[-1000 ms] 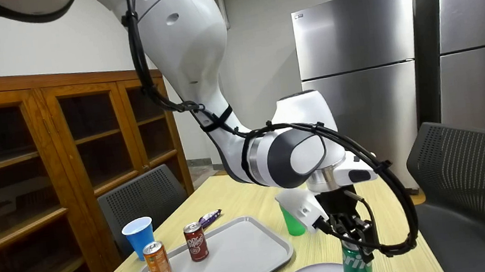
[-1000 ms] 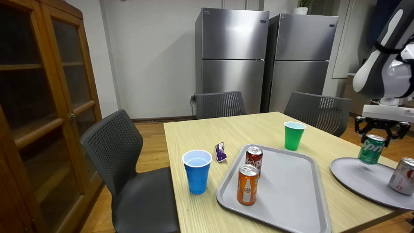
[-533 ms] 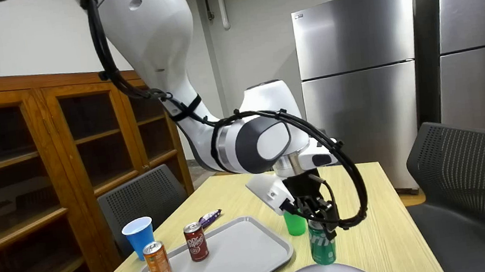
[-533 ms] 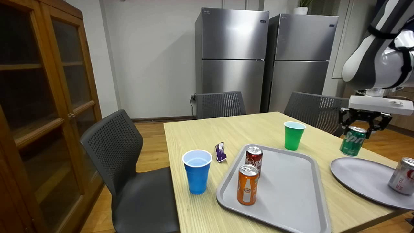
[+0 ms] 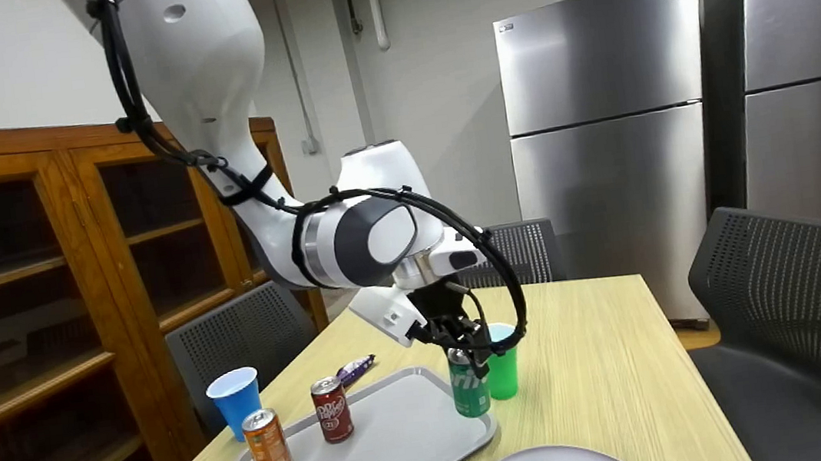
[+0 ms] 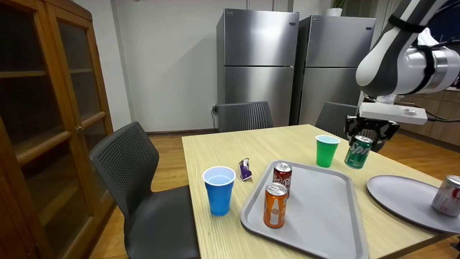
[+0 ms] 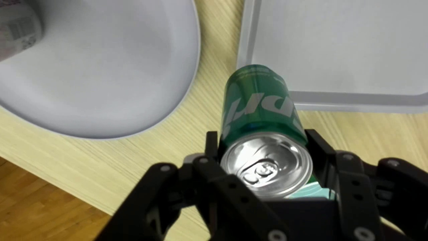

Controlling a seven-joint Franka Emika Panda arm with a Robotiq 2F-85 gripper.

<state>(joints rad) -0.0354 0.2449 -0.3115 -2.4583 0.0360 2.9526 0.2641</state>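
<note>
One gripper [image 6: 363,142] holds one green can [image 7: 260,105], its two fingers [image 7: 211,144] pressed against opposite sides just below the lid. The can is slightly tilted and raised over the table [image 6: 273,145], by a corner of the one grey tray [image 6: 320,205]. There are two cups: the green cup [image 6: 327,151] just outside an edge of the tray, the blue cup [image 6: 219,190] close to an edge of the table. Two cans stand on the tray, the orange can [image 6: 275,207] near a corner and the dark red can [image 6: 283,176] beside it. One purple packet [image 6: 245,169] lies between tray and table edge. One round plate [image 7: 100,83], near another table edge, carries one silver can [image 6: 447,196]. Three chairs [image 6: 125,165] surround the table; beyond are two refrigerators [image 6: 257,68].
</note>
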